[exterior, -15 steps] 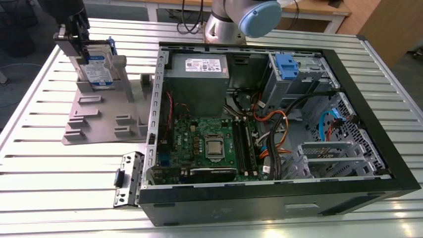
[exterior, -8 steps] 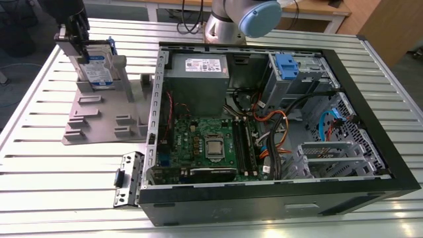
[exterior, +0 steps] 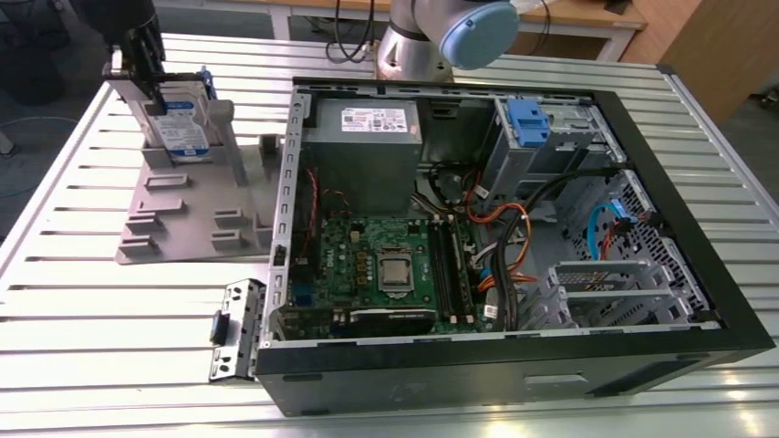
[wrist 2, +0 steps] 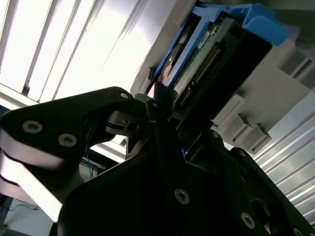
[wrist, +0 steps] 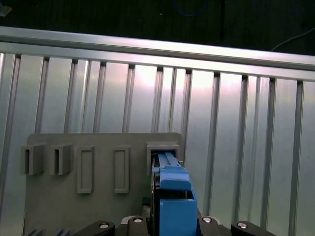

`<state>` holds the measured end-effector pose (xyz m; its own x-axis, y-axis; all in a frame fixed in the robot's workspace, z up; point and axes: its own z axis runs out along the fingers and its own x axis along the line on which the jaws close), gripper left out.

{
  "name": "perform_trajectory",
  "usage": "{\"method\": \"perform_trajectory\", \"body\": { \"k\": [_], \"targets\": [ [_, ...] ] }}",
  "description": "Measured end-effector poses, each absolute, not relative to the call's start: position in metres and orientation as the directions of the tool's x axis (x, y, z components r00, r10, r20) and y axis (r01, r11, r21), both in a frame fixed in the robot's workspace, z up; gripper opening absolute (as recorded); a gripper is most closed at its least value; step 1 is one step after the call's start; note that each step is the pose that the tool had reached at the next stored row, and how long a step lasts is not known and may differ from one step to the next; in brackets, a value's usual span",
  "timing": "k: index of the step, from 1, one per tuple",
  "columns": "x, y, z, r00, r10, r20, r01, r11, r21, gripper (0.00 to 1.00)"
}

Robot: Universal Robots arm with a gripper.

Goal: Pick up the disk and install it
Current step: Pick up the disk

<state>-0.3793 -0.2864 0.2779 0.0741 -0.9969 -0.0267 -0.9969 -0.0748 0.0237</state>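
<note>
The disk (exterior: 181, 123) stands upright on its edge in a slot of the grey holder (exterior: 182, 214) at the exterior view's far left. It is silver-grey with a white-and-blue label and a blue frame. My gripper (exterior: 140, 68) comes down on its upper end, with a black finger on either side. In the second wrist view the fingers (wrist 2: 147, 110) press against the faces of the disk (wrist 2: 206, 54). In the first wrist view the blue frame of the disk (wrist: 172, 196) rises out of the holder's slot (wrist: 163, 147).
An open computer case (exterior: 718, 301) lies on the slatted metal table (exterior: 73, 301), at the exterior view's right of the holder. Inside are a grey power supply box (exterior: 361, 155), a motherboard (exterior: 378, 265), cables and a drive bay with a blue tab (exterior: 526, 123). The arm's base (exterior: 420, 41) stands behind the case.
</note>
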Motion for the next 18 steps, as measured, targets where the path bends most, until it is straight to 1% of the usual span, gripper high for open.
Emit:
{"method": "perform_trajectory", "body": {
  "k": [12,18],
  "targets": [
    [-0.3793,-0.2864,0.2780,0.074,-0.997,-0.027,-0.997,-0.075,0.023,0.36],
    [-0.3793,-0.2864,0.2857,0.074,-0.997,-0.027,-0.997,-0.075,0.024,0.36]
  ]
}}
